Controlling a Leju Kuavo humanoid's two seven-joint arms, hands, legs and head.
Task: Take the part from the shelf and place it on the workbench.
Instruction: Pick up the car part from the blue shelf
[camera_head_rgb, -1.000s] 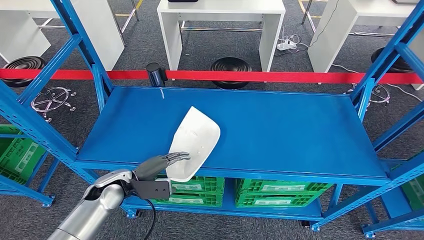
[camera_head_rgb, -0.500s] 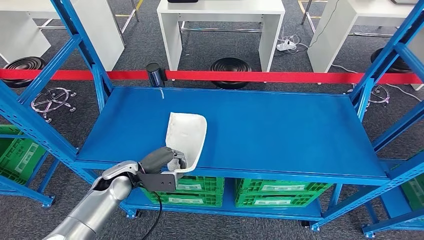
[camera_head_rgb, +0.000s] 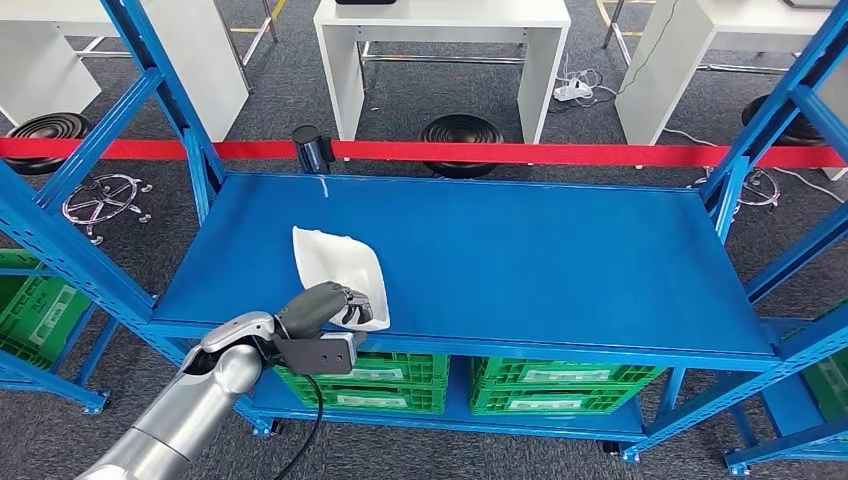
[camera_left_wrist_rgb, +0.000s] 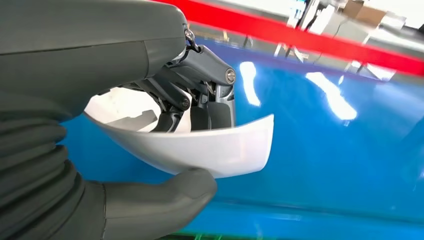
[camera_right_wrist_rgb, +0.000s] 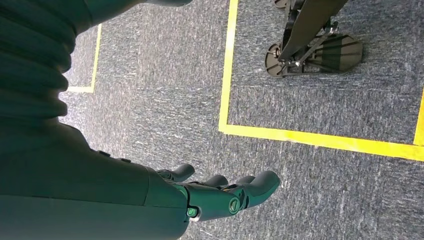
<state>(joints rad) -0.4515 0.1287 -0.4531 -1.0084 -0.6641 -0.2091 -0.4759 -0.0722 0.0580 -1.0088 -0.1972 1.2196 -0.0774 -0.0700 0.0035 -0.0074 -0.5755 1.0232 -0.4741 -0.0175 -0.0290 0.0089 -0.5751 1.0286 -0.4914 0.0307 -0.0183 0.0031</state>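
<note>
A white curved shell part (camera_head_rgb: 338, 270) lies on the blue shelf (camera_head_rgb: 520, 260) near its front left edge. My left hand (camera_head_rgb: 325, 306) grips the part's near end. In the left wrist view the dark fingers (camera_left_wrist_rgb: 200, 90) reach into the part's hollow and the thumb (camera_left_wrist_rgb: 165, 192) presses under the white part (camera_left_wrist_rgb: 215, 147). My right hand (camera_right_wrist_rgb: 220, 195) hangs over the carpet floor, fingers apart and holding nothing.
Blue uprights (camera_head_rgb: 170, 95) frame the shelf at both sides. Green crates (camera_head_rgb: 560, 385) sit on the lower level. A red barrier tape (camera_head_rgb: 520, 153) runs behind the shelf, with white tables (camera_head_rgb: 440, 40) and black stools (camera_head_rgb: 460, 130) beyond. Yellow floor lines (camera_right_wrist_rgb: 230, 75) show in the right wrist view.
The part has swung from pointing up-right to lying toward the left. My left hand closed on its near end and shifted slightly forward, away from the shelf's front edge.
</note>
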